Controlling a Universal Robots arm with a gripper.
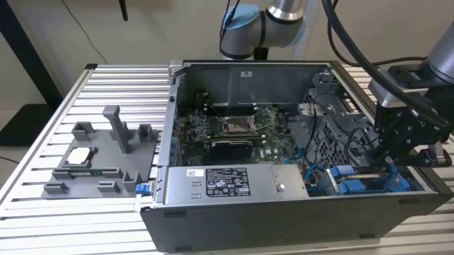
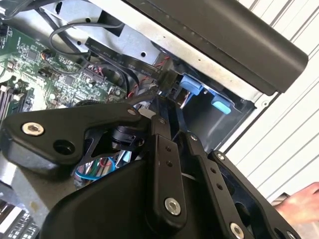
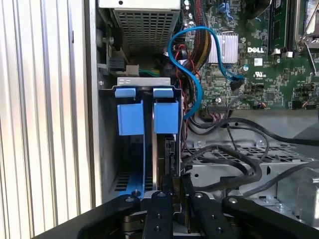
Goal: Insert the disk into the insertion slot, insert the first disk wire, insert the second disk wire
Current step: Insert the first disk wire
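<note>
Amid cables (image 3: 198, 94), gripper (image 3: 173, 188) seemingly clasps disk (image 3: 167, 154) wire.

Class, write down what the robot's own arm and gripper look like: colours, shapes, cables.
The silver-grey tubular arm has light blue joint caps, and thick black cables trail along it. The matte black gripper is built of flat hinged link bars joined by silver screws.

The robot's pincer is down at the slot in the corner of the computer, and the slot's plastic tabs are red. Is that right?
Not quite: the tabs are blue, not red, as the first wrist view shows. The pincer is indeed down at the slot in the corner of the computer.
</note>
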